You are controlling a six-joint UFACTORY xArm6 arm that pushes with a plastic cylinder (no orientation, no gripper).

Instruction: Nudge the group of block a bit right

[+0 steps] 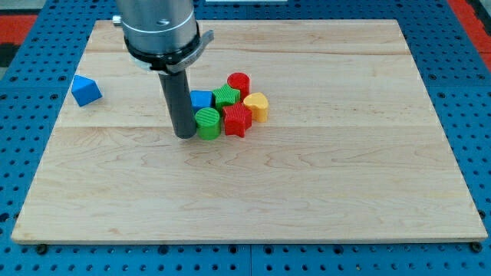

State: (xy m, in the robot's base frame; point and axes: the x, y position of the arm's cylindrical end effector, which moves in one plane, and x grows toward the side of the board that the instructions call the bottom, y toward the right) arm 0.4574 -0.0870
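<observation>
The push looks just begun: the rod's tip stands at the view's left flank of the cluster, touching or all but touching the green cylinder. The tool is a bare rod with nothing to spread or pinch. The next move likely calls for a short, gentle slide toward the view's right.

The group sits near the wooden board's centre, tightly packed: blue cube, green star, red cylinder, yellow block, red star. A blue block lies well apart at the view's left.
</observation>
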